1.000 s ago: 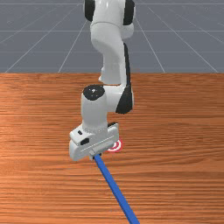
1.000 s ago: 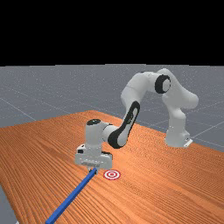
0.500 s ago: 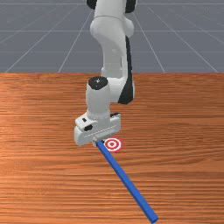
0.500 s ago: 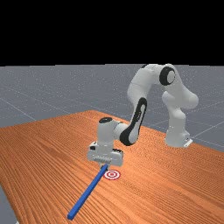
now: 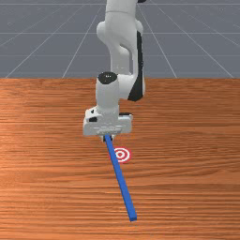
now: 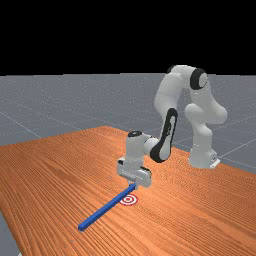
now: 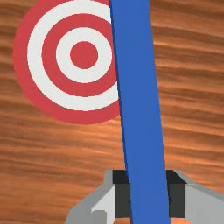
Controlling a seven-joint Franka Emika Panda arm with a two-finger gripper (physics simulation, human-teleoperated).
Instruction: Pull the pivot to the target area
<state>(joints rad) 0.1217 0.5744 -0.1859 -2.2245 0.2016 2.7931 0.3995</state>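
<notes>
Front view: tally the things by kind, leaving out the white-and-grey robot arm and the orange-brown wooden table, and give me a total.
Long straight blue bar: 1
Round red-and-white ringed target: 1
Total: 2

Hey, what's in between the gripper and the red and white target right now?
Bare wood of the table and a stretch of the blue bar, which runs from the gripper across the target's edge, in the wrist view.
</notes>
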